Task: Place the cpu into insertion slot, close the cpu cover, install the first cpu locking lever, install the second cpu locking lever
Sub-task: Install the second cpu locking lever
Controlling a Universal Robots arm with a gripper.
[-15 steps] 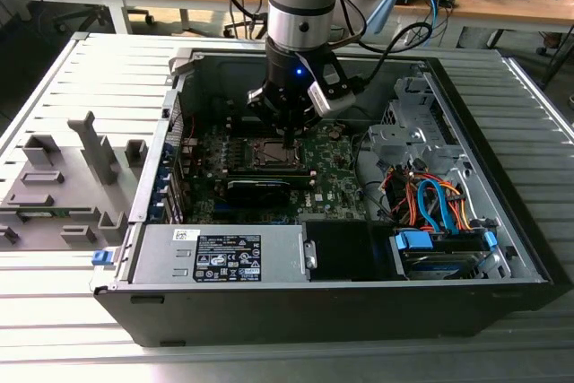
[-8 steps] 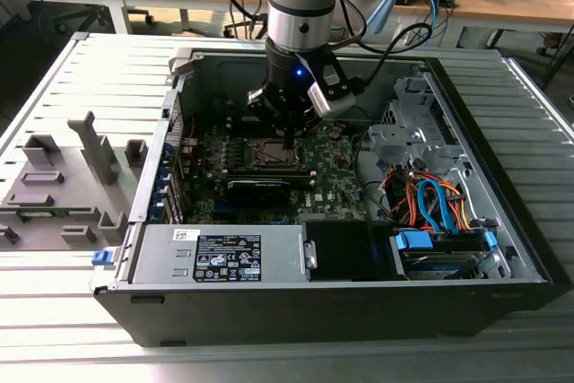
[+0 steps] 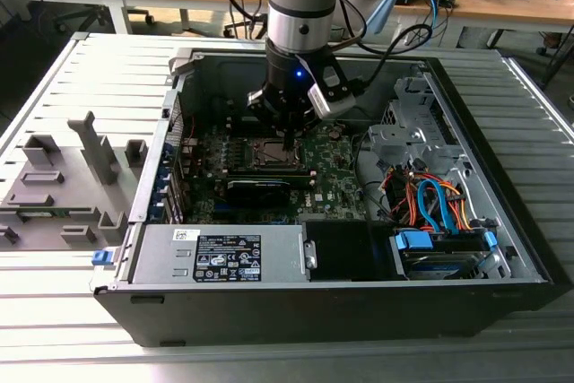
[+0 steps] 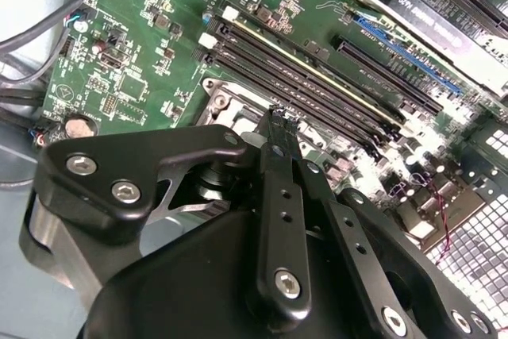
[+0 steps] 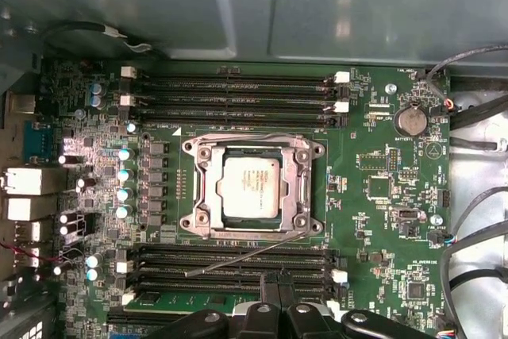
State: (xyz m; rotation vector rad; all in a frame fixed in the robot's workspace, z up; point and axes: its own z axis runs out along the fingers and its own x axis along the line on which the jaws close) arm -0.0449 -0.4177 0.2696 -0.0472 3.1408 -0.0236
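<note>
The cpu (image 5: 249,187) sits in the slot (image 5: 208,190), with the cover (image 5: 252,148) down around it. A thin lever (image 5: 238,256) lies loose, slanting across the memory slots (image 5: 230,263) between socket and gripper (image 5: 272,282). The fingers (image 5: 264,291) appear pressed together with nothing between them, though the tips are partly hidden. In the exterior view the gripper (image 3: 286,141) hangs just over the socket's edge.

A grey ribbed table (image 3: 63,78) carries the open computer case (image 3: 341,302).

Even bright room light, soft shadows inside case; sharp pics.
</note>
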